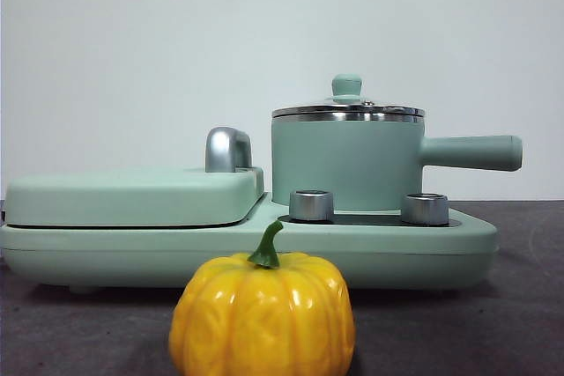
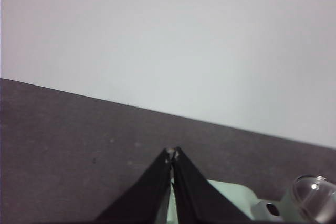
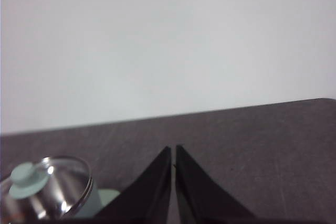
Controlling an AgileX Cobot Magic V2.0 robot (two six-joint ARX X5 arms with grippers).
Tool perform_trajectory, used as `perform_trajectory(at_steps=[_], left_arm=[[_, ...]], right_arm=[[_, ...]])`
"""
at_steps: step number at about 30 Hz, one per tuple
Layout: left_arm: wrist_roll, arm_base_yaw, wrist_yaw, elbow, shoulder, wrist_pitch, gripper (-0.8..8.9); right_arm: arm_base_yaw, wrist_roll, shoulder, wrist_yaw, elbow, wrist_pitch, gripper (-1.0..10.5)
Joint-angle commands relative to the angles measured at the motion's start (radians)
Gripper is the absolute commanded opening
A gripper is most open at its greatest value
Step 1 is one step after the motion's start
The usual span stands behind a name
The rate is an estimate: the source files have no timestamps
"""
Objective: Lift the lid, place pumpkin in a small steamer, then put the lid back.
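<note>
White wall and a dark bench (image 1: 529,323) are all that frame the work; we see neither arm in the front view.

Nearest to us sits the pumpkin (image 1: 263,313), upright on the bench, stem up, well clear of both sets of jaws and showing in neither wrist view. Behind it lies the cooker base (image 1: 441,248) with two steel dials (image 1: 311,205), and on that base stands the steamer (image 1: 345,163), handle out to one side, with the lid (image 1: 347,110) seated on its rim.

Our left gripper (image 2: 172,153) has its jaws closed to a point and holds nothing; beside and below those tips we catch part of the cooker with its steel handle, and the lidded pot at the right edge. Our right gripper (image 3: 173,149) is likewise closed and empty, with the lid (image 3: 50,187) and its knob (image 3: 25,174) off to one side below the tips, well apart from them.

Nothing of the task is begun, we judge. The risks ahead:
- Closed jaws descending on the knob would strike it, not take it; they must part first.
- The knob is small and smooth, so an off-centre pinch could let the glass lid slip and drop.
- The glossy, ribbed pumpkin may squirt from the jaws or roll.
- It looks only a little narrower than the pot, so a tilted release could leave it perched on the rim, and the lid would not seat.
</note>
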Motion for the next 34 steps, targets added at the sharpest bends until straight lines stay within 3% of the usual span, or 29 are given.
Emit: perform_trajectory(at_steps=[1,6,13,23,27,29,32,34], left_arm=[[0.074,-0.001,0.009,0.061,0.078,-0.019,0.10],[0.159,-0.002,0.100,0.134,0.209,-0.056,0.10],[0.253,-0.038,0.237,0.200,0.363,-0.122,0.10],[0.515,-0.119,0.283,0.218,0.498,-0.230,0.10],[0.555,-0.142,0.283,0.218,0.507,-0.219,0.11],[0.555,-0.145,0.283,0.218,0.507,-0.203,0.58],[0.555,-0.145,0.283,0.218,0.507,-0.189,2.30],[0.555,-0.145,0.283,0.218,0.507,-0.179,2.68]], right_arm=[[0.001,-0.073,0.070,-0.045,0.051,-0.024,0.1],[0.001,-0.136,0.204,-0.140,0.114,-0.080,0.1],[0.022,-0.289,0.392,-0.230,0.183,-0.138,0.1],[0.121,-0.553,0.544,-0.232,0.251,-0.234,0.1],[0.152,-0.597,0.556,-0.228,0.251,-0.259,0.1],[0.160,-0.597,0.556,-0.228,0.251,-0.262,0.4],[0.161,-0.597,0.555,-0.227,0.251,-0.261,2.1],[0.161,-0.596,0.555,-0.227,0.251,-0.261,2.7]])
